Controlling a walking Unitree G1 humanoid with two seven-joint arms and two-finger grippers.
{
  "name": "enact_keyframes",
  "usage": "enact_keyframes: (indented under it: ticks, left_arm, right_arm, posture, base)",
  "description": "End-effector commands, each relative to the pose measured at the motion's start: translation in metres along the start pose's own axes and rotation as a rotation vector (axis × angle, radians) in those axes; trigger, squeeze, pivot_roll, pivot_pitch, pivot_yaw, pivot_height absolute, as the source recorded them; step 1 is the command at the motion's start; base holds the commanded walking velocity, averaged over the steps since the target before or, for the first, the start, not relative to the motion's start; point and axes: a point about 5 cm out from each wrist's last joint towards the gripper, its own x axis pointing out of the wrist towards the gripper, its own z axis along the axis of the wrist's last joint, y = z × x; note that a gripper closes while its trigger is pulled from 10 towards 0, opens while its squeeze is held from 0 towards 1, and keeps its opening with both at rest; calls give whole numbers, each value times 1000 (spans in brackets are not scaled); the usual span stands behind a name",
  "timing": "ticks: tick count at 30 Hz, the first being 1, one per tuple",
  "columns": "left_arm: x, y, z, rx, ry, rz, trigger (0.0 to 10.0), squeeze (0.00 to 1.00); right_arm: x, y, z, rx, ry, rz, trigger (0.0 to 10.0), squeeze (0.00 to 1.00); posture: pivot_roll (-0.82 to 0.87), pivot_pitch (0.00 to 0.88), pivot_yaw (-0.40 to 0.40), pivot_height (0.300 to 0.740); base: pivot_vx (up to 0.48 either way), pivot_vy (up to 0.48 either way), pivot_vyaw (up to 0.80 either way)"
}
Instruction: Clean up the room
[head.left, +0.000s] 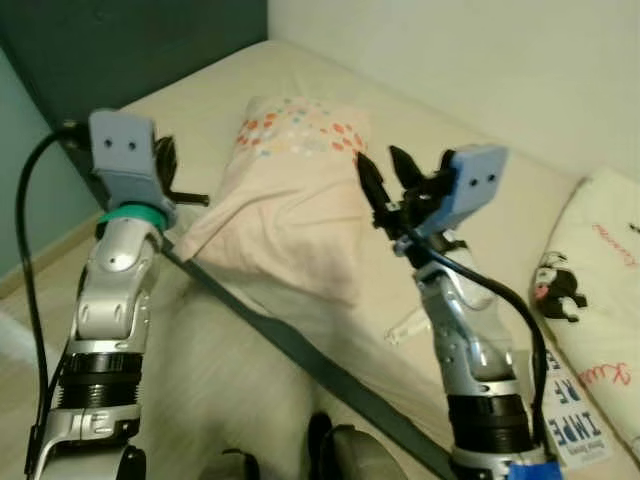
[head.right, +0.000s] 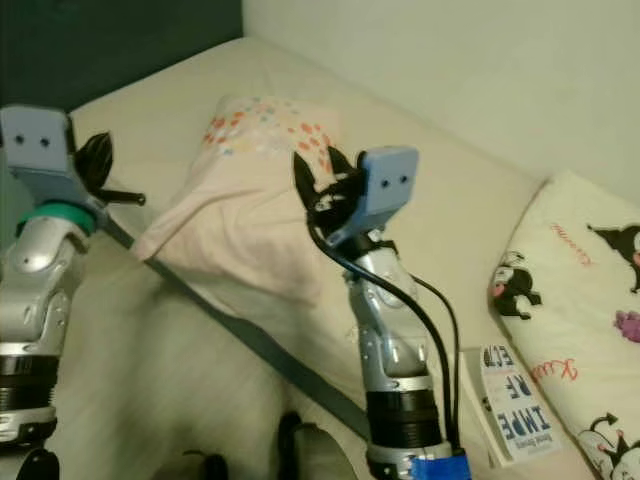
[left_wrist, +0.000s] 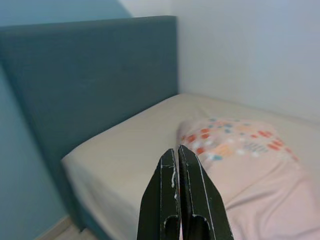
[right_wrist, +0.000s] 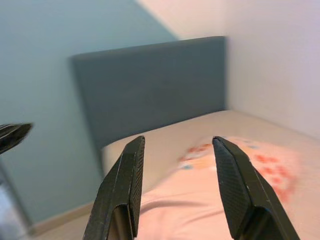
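The wide bed with the cream-coloured sheet (head.left: 200, 110) is sitting against a dark teal upholstered headboard (left_wrist: 90, 85), with its far side running along a pale wall. A soft pink pillow with a band of orange and blue dots (head.left: 290, 190) is lying flat on it near the head end. Further down, a white plush cushion printed with black cartoon figures (head.right: 570, 330) is resting by the wall, and a small white booklet with bold blue lettering (head.right: 520, 405) is lying just beside it.

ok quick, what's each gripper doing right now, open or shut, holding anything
Left gripper: shut, holding nothing, raised by the bed's edge.
Right gripper: open, holding nothing, raised over the pink pillow.
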Motion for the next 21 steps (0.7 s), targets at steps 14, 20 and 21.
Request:
enact_keyframes:
  ticks: [14,20,21]
  left_arm:
    - [-1,-1,-5,11,12,-2,10000,0]
    - [-1,-1,-5,14,12,-4,10000,0]
    - [-1,-1,-5,15,12,-4,10000,0]
  right_arm:
    - [-3,-3,-4,2,20,-1,10000,0]
    - [-3,-3,-4,6,20,0,10000,0]
    - [-3,-3,-5,7,20,0,10000,0]
  posture:
    - [-32,38,-15,740]
    - [-32,35,-15,740]
    - [-32,35,-15,740]
  base:
    - [-331,0,0]
    - [-209,0,0]
    - [0,0,0]
